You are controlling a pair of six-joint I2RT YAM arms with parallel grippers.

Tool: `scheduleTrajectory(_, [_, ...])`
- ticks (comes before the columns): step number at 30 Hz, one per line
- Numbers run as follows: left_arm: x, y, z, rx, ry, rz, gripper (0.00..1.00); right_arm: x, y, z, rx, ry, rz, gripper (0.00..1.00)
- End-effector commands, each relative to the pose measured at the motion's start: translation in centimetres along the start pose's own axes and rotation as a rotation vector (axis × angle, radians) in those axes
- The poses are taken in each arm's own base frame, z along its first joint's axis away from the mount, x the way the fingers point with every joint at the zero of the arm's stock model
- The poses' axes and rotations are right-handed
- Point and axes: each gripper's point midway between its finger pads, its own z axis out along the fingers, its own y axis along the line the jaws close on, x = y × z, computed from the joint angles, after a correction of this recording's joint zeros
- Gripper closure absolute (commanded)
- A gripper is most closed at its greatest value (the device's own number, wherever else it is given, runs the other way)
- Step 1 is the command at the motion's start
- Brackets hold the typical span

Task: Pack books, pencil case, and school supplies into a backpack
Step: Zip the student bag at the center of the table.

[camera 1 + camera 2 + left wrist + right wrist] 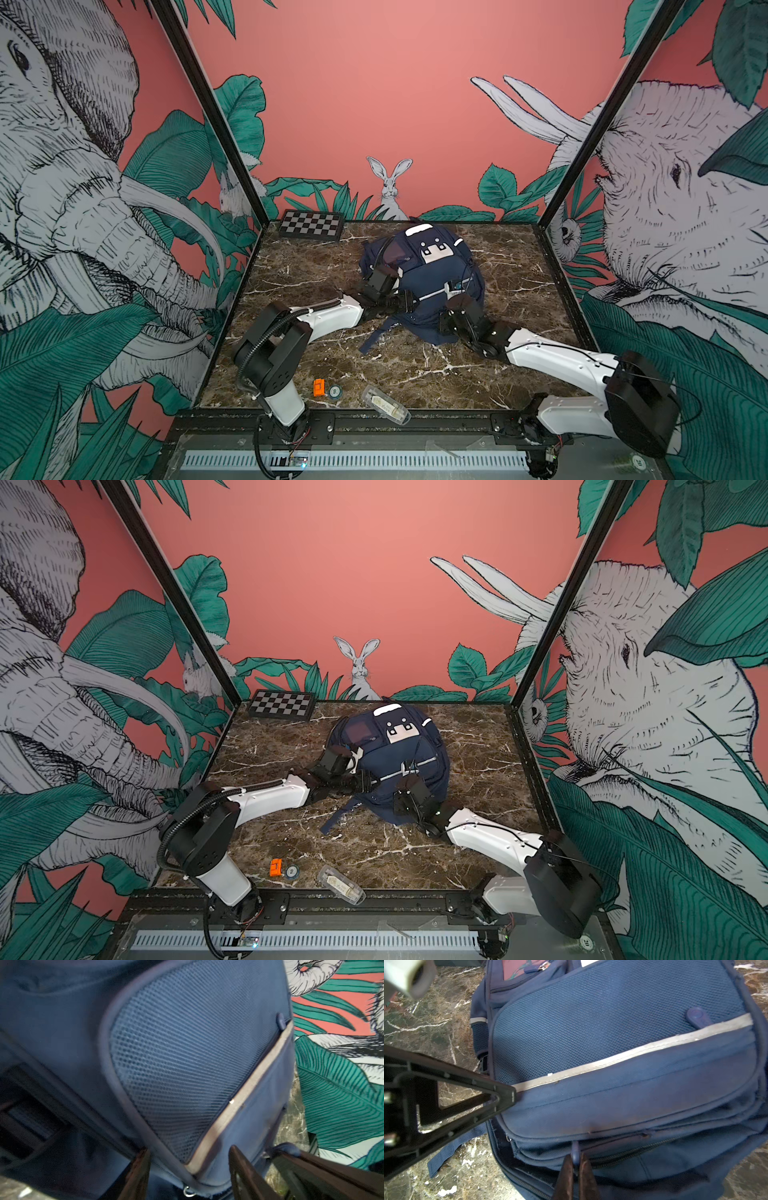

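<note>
One backpack (428, 276), navy, silver strips, mesh front. Two grippers: left gripper (189, 1149) spread at pocket corner; right gripper (576, 1160) pinching zip pull (574, 1150).

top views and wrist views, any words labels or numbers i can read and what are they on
"20": round green sticker at the near right corner in a top view, small but legible.
Round greenish token: the mark on its face is too blurred to read.
Clear case: pale label inside, too small to read.
Backpack: embossed mark on a zip tab, unreadable; the white patch bears only dots.
</note>
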Motion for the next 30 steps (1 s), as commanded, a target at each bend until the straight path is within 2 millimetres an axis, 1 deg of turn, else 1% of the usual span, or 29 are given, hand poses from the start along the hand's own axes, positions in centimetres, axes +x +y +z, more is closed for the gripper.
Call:
scheduleTrajectory(1, [-0.2, -1.4, -0.9, 0.022, -0.022, -0.046, 0.38, -2.2, 2.6, -0.4, -0.079, -0.071, 0.016, 1.0])
scheduleTrajectory(3, [0.3, -1.2, -0.9, 0.018, -0.023, -0.072, 0.38, -2.3, 2.8, -0.5, -0.079, -0.073, 0.008, 1.0])
scheduleTrajectory(5, [0.5, -1.4, -0.9, 0.022, -0.046, -0.062, 0.4, -2.3, 2.9, -0.5, -0.078, -0.074, 0.004, 1.0])
scheduleTrajectory(6, [0.5, -1.2, -0.8, 0.018, -0.046, -0.066, 0.41, -2.3, 3.0, -0.5, -0.081, -0.075, 0.004, 1.0])
scheduleTrajectory(8, [0.3, -1.5, -0.5, 0.041, -0.06, -0.065, 0.47, -2.3, 3.0, -0.6, -0.084, -0.073, 0.0, 1.0])
scheduleTrajectory(9, [0.2, -1.5, -0.5, 0.042, -0.063, -0.067, 0.53, -2.2, 3.0, -0.6, -0.082, -0.071, -0.002, 1.0])
scheduleTrajectory(12, [-0.5, -1.6, -0.9, 0.033, -0.093, -0.057, 0.9, -2.3, 2.7, -0.7, -0.068, -0.076, -0.003, 1.0])
scheduleTrajectory(13, [-0.8, -1.5, -1.2, 0.021, -0.109, -0.047, 1.0, -2.3, 2.5, -0.8, -0.06, -0.08, -0.002, 1.0])
scheduleTrajectory(14, [-1.0, -1.5, -1.4, 0.01, -0.115, -0.039, 1.0, -2.3, 2.3, -0.9, -0.052, -0.084, -0.005, 1.0])
scheduleTrajectory(16, [-1.4, -0.7, -2.2, -0.029, -0.117, -0.027, 1.0, -2.3, 1.8, -1.2, -0.032, -0.092, -0.011, 1.0])
scheduleTrajectory(18, [-1.8, 0.3, -3.0, -0.051, -0.123, -0.03, 1.0, -2.1, 0.8, -1.7, 0.005, -0.099, -0.024, 1.0])
scheduleTrajectory(19, [-1.7, 0.9, -3.4, -0.06, -0.121, -0.031, 1.0, -2.0, 0.1, -1.9, 0.028, -0.108, -0.032, 1.0])
scheduleTrajectory(20, [-2.3, 2.2, -4.1, -0.081, -0.136, -0.047, 1.0, -1.8, -0.6, -2.1, 0.051, -0.114, -0.041, 1.0])
scheduleTrajectory(22, [-2.6, 4.0, -5.2, -0.109, -0.135, -0.046, 1.0, -1.5, -2.4, -2.4, 0.098, -0.124, -0.051, 1.0])
scheduleTrajectory(24, [-2.8, 5.3, -6.1, -0.129, -0.129, -0.033, 1.0, -1.3, -4.1, -2.4, 0.127, -0.121, -0.038, 1.0])
scheduleTrajectory(27, [-3.0, 7.0, -6.8, -0.163, -0.103, -0.021, 1.0, -1.6, -6.4, -2.8, 0.162, -0.133, -0.008, 1.0])
scheduleTrajectory(30, [-3.4, 8.6, -7.2, -0.208, -0.09, -0.01, 1.0, -2.4, -8.4, -3.4, 0.194, -0.155, 0.027, 1.0])
